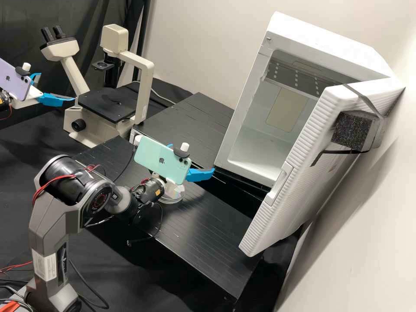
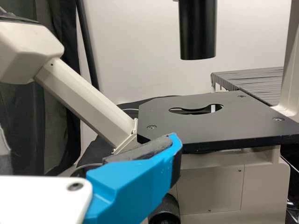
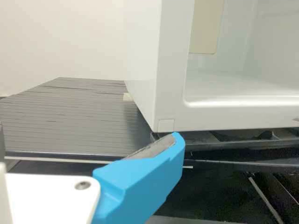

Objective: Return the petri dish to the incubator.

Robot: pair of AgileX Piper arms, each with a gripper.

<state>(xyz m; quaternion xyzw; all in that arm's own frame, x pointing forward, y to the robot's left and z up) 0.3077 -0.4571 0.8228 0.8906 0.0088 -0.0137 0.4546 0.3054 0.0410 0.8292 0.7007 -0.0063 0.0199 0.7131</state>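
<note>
Blue-fingered left pincer [image 1: 57, 86] and right pincer [image 1: 192, 158] gape, empty; dipping carelessly, the right could knock the clear round dish [image 1: 172, 199] near mid-frame.

The right arm [image 1: 50, 242] is bent above a near-upright lower link, its wrist [image 1: 149, 190] is extended forward, and the fingers of the right gripper [image 1: 193, 157] are spread apart, while the left gripper [image 1: 57, 86] is held level at the high view's left edge, its fingers likewise separated.
</note>
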